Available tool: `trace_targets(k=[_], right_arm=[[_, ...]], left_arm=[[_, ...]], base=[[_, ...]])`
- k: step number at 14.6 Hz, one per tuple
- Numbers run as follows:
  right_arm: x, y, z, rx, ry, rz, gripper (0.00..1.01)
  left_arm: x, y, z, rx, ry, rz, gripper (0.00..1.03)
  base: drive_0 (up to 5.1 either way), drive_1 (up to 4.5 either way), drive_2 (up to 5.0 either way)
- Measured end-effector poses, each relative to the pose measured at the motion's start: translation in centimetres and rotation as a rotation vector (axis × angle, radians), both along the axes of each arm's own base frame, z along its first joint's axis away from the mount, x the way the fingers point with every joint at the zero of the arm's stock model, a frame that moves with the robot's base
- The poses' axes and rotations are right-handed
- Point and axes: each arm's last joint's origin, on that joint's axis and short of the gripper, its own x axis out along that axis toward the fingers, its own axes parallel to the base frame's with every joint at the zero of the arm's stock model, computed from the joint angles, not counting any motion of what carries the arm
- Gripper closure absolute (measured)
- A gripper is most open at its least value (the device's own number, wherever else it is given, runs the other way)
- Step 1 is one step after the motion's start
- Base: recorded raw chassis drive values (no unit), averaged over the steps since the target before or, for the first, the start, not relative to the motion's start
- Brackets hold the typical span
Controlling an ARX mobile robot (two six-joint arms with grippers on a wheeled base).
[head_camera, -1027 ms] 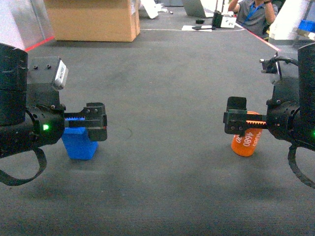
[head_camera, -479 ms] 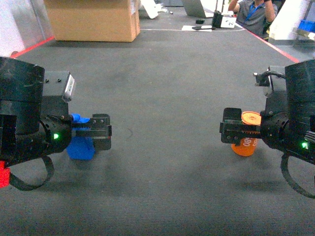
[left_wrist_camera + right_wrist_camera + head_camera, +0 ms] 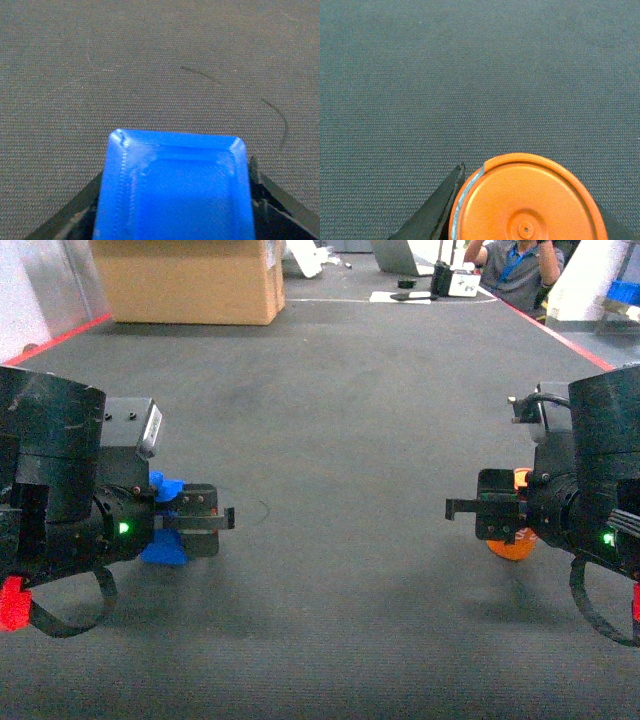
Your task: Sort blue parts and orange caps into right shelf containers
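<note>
- Left gripper closing on blue part on dark grey carpet (image 3: pixel 330 420), low at left of head view; part mostly masked by arm, blue showing above and below the fingers.
- Seen from left wrist: blue part (image 3: pixel 172 187) fills lower centre, squared face with chamfered top corners, dark fingers (image 3: pixel 272 200) at both its sides.
- Noted on carpet ahead of left gripper: thin curved dark mark (image 3: pixel 277 117).
- Right gripper (image 3: pixel 480 512) closing on orange cap (image 3: pixel 515 540), low at right of head view; cap mostly behind gripper body, orange visible below and at top edge.
- Seen from right wrist: orange cap (image 3: pixel 527 200) at bottom centre, round face up, raised rim, small centre dimple; left finger (image 3: pixel 437 210) against its rim, right finger only just in view at the corner.
- Both items well apart, at opposite sides of head view.
- Background, far end: cardboard box (image 3: pixel 185 280) upper left; seated person in blue shirt (image 3: pixel 515 265) upper right at desk with laptop (image 3: pixel 400 255).
- Red floor line (image 3: pixel 560 335) along right edge.
</note>
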Motion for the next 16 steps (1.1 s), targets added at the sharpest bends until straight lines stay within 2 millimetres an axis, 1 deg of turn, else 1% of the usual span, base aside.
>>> trace_targets(k=[2,3,9,12,14,15,16], right_arm=[[0.0,0.0,0.0,-0.007,-0.002,0.004,0.56],[0.0,0.0,0.0,-0.009,-0.003,0.005,0.56],[0.1,0.2,0.4,-0.017,-0.037,0.008,0.56],[-0.3,0.4,1.0,-0.025,-0.068,0.006,0.56],[-1.0,0.8,2.6,-0.022,-0.126,0.011,0.56],[-2.5,0.9,5.4,-0.029,-0.224,-0.002,0.56],[-5.0,0.6,7.1,-0.047,-0.281,-0.011,0.56]], left_arm=[[0.1,0.0,0.0,0.003,-0.010,0.008,0.55],[0.1,0.0,0.1,0.004,-0.019,0.013,0.58],[-0.2,0.2,0.5,0.011,-0.066,0.041,0.58],[-0.6,0.1,1.3,0.015,-0.109,0.053,0.58],[-1.2,0.0,3.1,0.018,-0.199,0.068,0.58],[-2.9,-0.2,5.7,0.011,-0.313,0.093,0.58],[-4.8,-0.1,7.0,0.026,-0.367,0.115,0.58]], base=[[0.0,0.00,0.0],[0.0,0.00,0.0],[0.0,0.00,0.0],[0.0,0.00,0.0],[0.0,0.00,0.0],[0.0,0.00,0.0],[0.0,0.00,0.0]])
